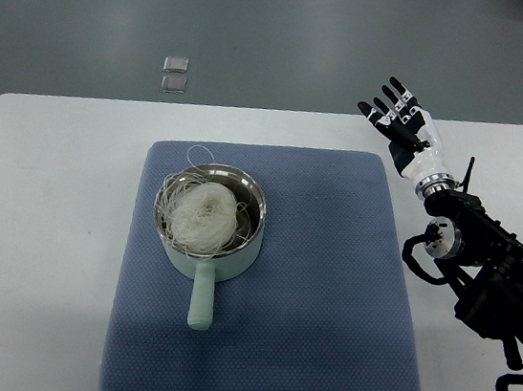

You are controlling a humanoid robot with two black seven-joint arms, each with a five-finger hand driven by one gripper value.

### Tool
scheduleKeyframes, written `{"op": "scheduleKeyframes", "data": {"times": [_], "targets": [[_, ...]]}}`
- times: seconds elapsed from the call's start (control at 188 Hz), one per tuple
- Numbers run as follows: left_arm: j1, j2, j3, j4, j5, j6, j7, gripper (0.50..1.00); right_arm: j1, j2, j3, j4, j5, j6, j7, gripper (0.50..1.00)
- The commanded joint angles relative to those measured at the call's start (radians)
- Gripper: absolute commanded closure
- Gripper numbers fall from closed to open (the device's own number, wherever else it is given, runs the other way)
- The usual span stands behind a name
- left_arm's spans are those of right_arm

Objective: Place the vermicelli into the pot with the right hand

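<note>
Nearest me lay the blue mat (320, 338), spread over the white table (45, 225). On the mat stood the pale green pot (207, 246), its handle (200, 301) pointing back toward my side. The vermicelli (201, 212) sat inside the pot as a loose white nest, with a few strands looping up over the far-left rim. So I judged the placing itself done, and the step in hand was clearing the arm away cleanly.

Further off and to the right, my right hand (401, 127) hovered above the table's far edge, well apart from the pot, fingers (390, 102) spread and holding nothing. The left arm was out of view.

To finish well, I reckoned I should keep the hand high and wide of the pot, checking that no strand clung to a fingertip, since a trailing thread could drag the nest out. I couldn't see that any did.

Beyond the table, two small clear squares (174, 73) lay on the grey floor.
</note>
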Motion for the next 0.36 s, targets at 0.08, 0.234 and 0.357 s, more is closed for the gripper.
{"op": "scheduleKeyframes", "data": {"times": [0.08,0.234,0.357], "targets": [[0.000,0.000,0.000,0.000,0.000,0.000,0.000,0.500,-0.003,0.000,-0.001,0.000,0.000,-0.038,0.007,0.585],[0.000,0.000,0.000,0.000,0.000,0.000,0.000,0.500,-0.003,0.000,0.001,0.000,0.000,-0.044,0.007,0.585],[0.000,0.000,0.000,0.000,0.000,0.000,0.000,0.500,-0.003,0.002,0.001,0.001,0.000,-0.064,0.022,0.585]]}}
